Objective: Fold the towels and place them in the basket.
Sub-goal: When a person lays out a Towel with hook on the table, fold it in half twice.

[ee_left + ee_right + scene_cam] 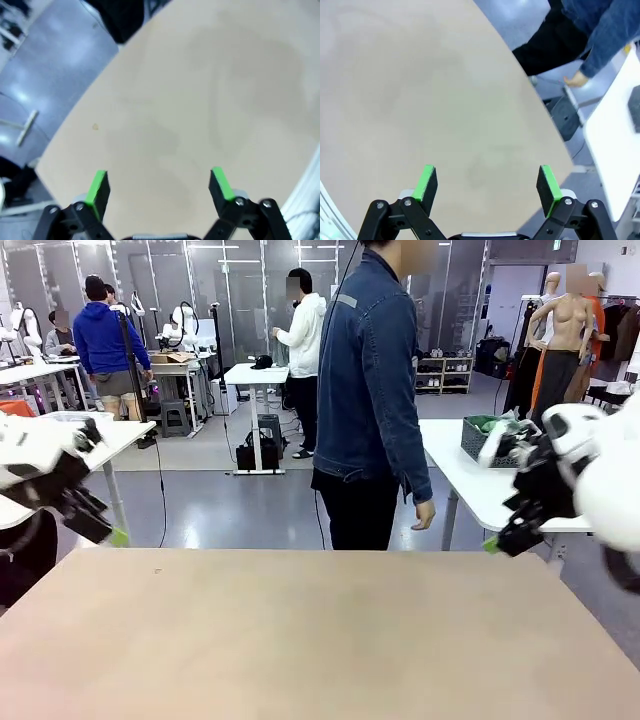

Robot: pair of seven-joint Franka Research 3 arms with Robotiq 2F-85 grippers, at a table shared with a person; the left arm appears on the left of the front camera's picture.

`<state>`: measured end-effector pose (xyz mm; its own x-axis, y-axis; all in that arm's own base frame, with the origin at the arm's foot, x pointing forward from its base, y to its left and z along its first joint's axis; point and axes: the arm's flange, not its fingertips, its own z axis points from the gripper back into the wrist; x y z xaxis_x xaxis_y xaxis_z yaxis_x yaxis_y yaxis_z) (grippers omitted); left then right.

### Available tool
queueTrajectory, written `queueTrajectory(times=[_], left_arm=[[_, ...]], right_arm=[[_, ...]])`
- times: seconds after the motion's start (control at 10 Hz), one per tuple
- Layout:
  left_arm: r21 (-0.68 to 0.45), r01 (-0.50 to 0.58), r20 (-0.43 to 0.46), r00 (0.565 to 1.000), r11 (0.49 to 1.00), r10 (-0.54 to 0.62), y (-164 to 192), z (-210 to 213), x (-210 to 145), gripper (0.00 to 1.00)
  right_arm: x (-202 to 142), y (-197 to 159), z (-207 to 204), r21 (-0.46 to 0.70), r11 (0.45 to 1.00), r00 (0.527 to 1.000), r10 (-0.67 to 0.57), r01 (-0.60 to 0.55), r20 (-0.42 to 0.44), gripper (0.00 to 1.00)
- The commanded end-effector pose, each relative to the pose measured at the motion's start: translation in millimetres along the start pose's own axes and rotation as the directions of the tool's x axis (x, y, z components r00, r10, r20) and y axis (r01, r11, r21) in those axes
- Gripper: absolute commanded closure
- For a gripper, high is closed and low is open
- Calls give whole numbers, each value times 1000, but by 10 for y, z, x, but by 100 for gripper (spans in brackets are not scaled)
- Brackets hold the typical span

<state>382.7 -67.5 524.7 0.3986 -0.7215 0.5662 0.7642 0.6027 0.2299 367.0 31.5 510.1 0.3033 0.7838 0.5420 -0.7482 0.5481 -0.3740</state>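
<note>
A dark grey basket [478, 443] stands on a white side table [470, 485] behind the right arm, with green towels [497, 424] bunched in it. My left gripper [100, 525] hangs open above the left edge of the tan table [300, 630]; in the left wrist view its green pads [97, 186] stand wide apart over bare tabletop. Over the table's right edge, my right gripper [505, 535] is open too, nothing between its pads [426, 181]. Neither gripper touches a towel or the basket.
A person in a denim jacket [370, 390] stands at the far side of the tan table, turned toward the side table, one hand [576, 78] hanging low. Other tables and people stand farther back on the grey floor.
</note>
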Motion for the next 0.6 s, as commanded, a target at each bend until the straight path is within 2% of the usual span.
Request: queueTrajectory(times=[0.0,0.2,0.5], left_arm=[[-89,129,40,991,988,-126,243,438,-40,0],[-147,251,85,967,957,-241,403,890,-57,0],[-260,362,203,927,895,-316,621,1326,-127,0]], right_arm=[[-181,-229,378,60,988,989,136,-140,62,0],[-269,-375,745,88,969,971,222,-230,90,0],[-367,-560,1171,182,931,935,272,-316,229,0]])
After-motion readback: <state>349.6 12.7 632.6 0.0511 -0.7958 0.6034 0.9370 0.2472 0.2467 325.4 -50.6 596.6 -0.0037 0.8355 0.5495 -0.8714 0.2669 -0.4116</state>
